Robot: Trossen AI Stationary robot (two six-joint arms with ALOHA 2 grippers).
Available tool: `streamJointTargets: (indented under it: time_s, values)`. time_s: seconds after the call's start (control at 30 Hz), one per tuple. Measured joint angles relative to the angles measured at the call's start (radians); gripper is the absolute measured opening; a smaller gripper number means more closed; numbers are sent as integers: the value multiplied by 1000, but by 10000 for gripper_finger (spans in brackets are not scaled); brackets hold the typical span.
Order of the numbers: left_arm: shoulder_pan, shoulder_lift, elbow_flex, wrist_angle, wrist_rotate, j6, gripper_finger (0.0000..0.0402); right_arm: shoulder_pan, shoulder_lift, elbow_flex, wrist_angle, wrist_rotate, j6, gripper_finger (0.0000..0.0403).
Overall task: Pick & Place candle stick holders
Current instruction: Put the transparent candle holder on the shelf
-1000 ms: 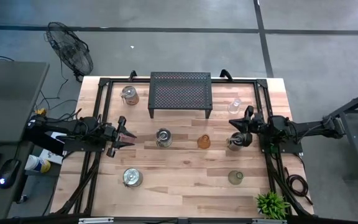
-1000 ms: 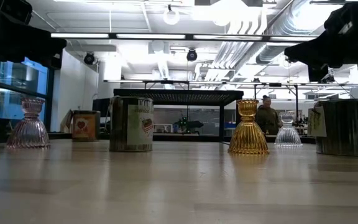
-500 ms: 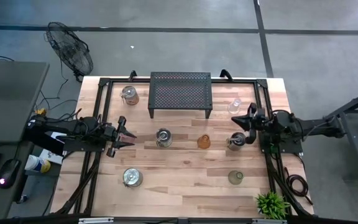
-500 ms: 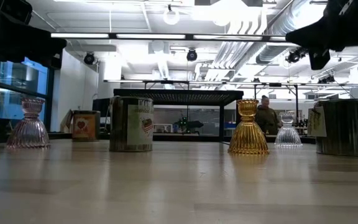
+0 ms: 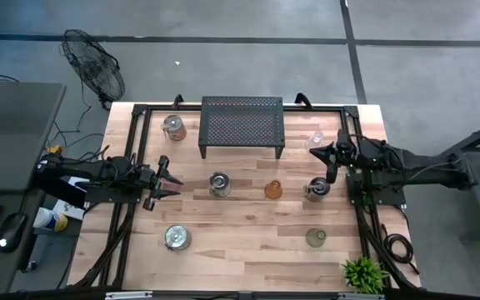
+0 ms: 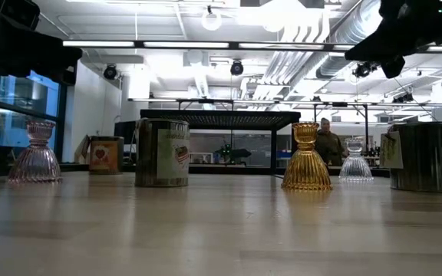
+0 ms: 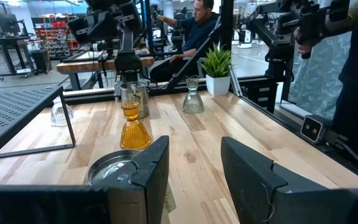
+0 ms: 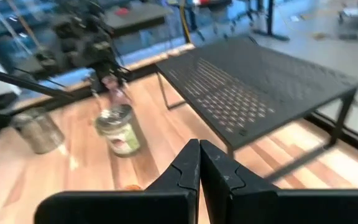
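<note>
Right hand point(image 5: 323, 152) closed and empty, raised above the worktop point(image 5: 248, 242) between clear glass holder point(image 5: 315, 141) and silvery holder point(image 5: 317, 190), amber holder point(image 5: 273, 190) just beside, black perforated stand point(image 5: 242, 125) beyond, left hand point(image 5: 172, 181) open, parked near a metallic holder point(image 5: 218, 184).

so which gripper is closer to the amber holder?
Right. The right gripper sits up and to its right, near the table's right edge; the left gripper waits farther off, past the silver tin from the amber holder.

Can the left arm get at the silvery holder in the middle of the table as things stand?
Probably yes. The left gripper is open and points toward the silvery holder, with only bare table between them. The black stand sits farther back, off that line.
</note>
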Motion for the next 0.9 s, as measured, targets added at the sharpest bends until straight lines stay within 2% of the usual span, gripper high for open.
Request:
streamJointTargets:
  time_s: [0.47, 0.7, 0.9]
  values:
    - [0, 0, 0, 0, 0, 0, 143, -240, 170, 138, -184, -150, 115, 9]
    - [0, 0, 0, 0, 0, 0, 143, -303, 205, 162, -205, -161, 130, 77]
    - [0, 0, 0, 0, 0, 0, 143, -353, 241, 162, -203, -219, 138, 131]
